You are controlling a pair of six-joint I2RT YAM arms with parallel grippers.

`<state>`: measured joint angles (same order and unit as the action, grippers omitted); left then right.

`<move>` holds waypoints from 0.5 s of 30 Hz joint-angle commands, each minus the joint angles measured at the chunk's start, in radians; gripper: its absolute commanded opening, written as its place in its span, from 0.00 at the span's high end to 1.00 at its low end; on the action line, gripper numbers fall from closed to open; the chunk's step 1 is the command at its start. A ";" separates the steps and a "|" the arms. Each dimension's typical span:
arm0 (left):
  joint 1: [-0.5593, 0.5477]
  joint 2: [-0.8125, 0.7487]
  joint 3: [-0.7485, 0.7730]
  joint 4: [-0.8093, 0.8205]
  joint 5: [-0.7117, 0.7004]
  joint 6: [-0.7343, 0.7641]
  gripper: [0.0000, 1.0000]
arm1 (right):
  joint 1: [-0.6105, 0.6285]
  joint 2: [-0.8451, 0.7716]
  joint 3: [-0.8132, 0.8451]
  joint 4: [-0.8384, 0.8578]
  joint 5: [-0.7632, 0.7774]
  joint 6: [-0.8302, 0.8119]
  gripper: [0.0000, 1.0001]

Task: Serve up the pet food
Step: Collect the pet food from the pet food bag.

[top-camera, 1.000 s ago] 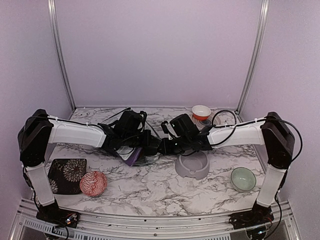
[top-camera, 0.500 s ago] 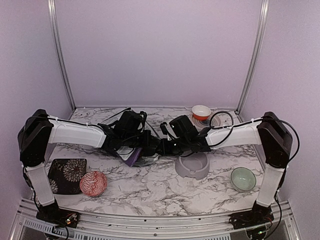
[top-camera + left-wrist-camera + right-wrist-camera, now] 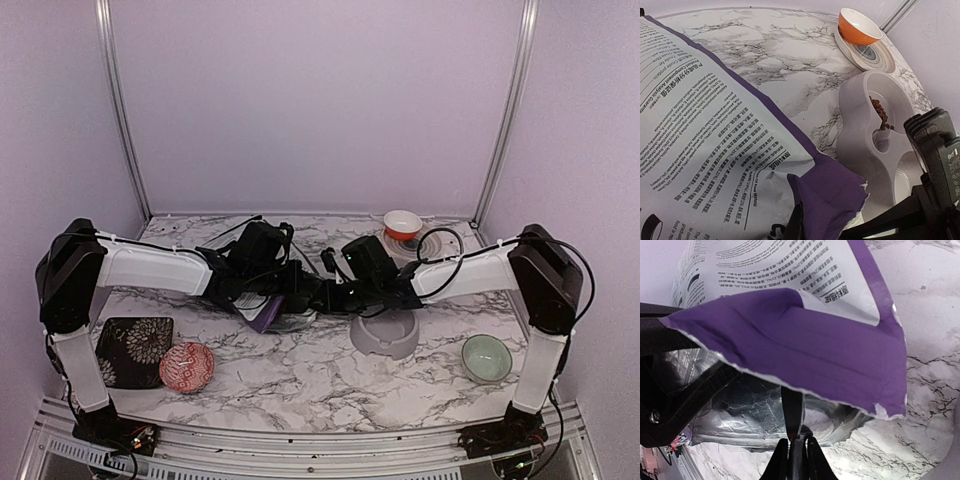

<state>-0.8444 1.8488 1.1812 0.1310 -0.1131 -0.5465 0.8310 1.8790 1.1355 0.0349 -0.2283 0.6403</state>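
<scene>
Marble table (image 3: 300, 370), left gripper (image 3: 790, 231) clamped on purple bag (image 3: 715, 125), right gripper (image 3: 792, 450) pinching dark scoop handle inside, kibble (image 3: 881, 112) in feeder (image 3: 855, 130)

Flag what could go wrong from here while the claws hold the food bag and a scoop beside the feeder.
The right claw pinches only the thin handle of a scoop; it may slip.
The torn mouth looks short of the feeder, which holds a little pet food; pouring could spill onto the table.
The left claw sits very close; they might collide.
</scene>
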 commanded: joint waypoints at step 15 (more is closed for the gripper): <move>-0.022 -0.039 -0.013 0.035 0.031 -0.009 1.00 | -0.006 0.095 -0.049 0.022 -0.081 0.076 1.00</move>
<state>-0.8463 1.8488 1.1801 0.1314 -0.1169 -0.5541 0.8299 1.9190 1.1126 0.1402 -0.2867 0.6846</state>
